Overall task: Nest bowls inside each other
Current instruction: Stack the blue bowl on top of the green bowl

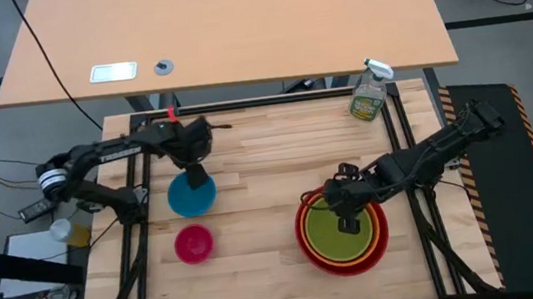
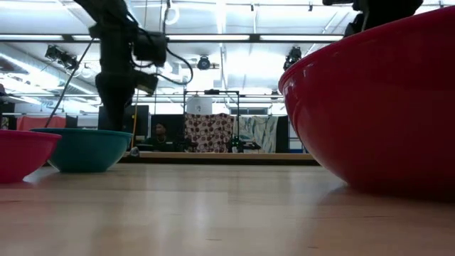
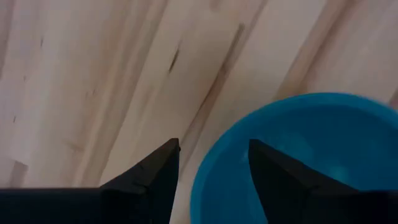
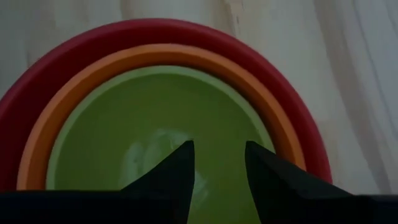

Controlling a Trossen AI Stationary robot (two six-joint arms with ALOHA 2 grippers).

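Note:
The blue bowl (image 1: 192, 196) (image 3: 298, 155) rests on its base on the table's left half, and the pink bowl (image 1: 194, 243) (image 2: 21, 153) sits just nearer. At the right, the green bowl (image 1: 341, 230) (image 4: 155, 137) is nested in the orange bowl (image 4: 43, 137), which is nested in the red bowl (image 1: 310, 247) (image 2: 384, 107). My left gripper (image 1: 195, 174) (image 3: 211, 168) points down, open, over the blue bowl's far rim (image 3: 200, 180), one finger outside and one inside. My right gripper (image 1: 348, 223) (image 4: 219, 163) hangs open over the green bowl with nothing between its fingers.
A clear spray bottle (image 1: 369, 93) stands at the table's far right corner. Bare wood (image 1: 262, 200) lies between the blue bowl and the nested stack. A larger desk (image 1: 222, 24) stands beyond the far edge.

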